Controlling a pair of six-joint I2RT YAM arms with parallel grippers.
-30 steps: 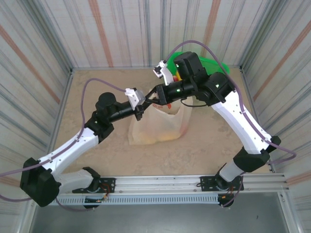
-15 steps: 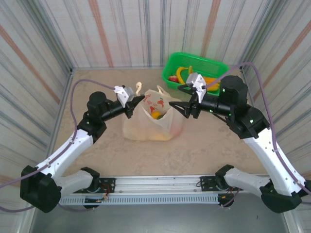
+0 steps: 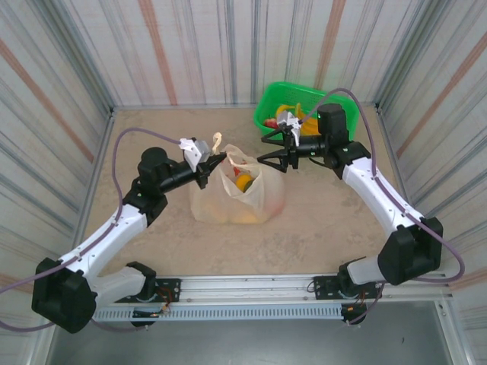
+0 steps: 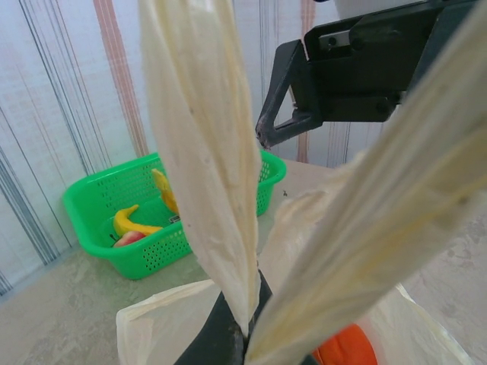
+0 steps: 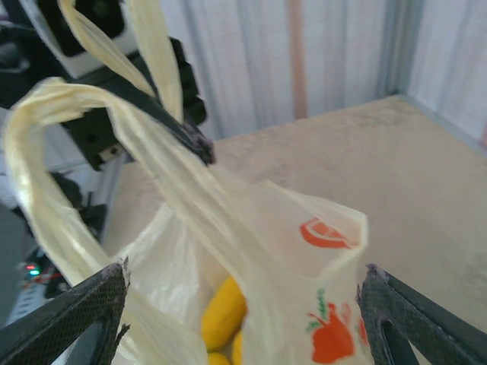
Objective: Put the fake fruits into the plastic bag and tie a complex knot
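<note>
Top external: bag [image 3: 228, 205] sitting mid-table, some fruit [image 3: 243, 182] inside, more waiting in basket [image 3: 297, 85]. Left gripper [image 3: 217, 161] pinching handle [image 3: 218, 139]. Right gripper [image 3: 264, 150] spread wide, gripping nothing. Knot not started.

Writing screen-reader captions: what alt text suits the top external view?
A plastic bag of fake fruits stands between two grippers: the left gripper pinches its handle, the right gripper hangs open beside it. A green basket sits behind.

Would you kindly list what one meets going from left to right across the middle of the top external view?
left gripper → plastic bag → right gripper
</note>
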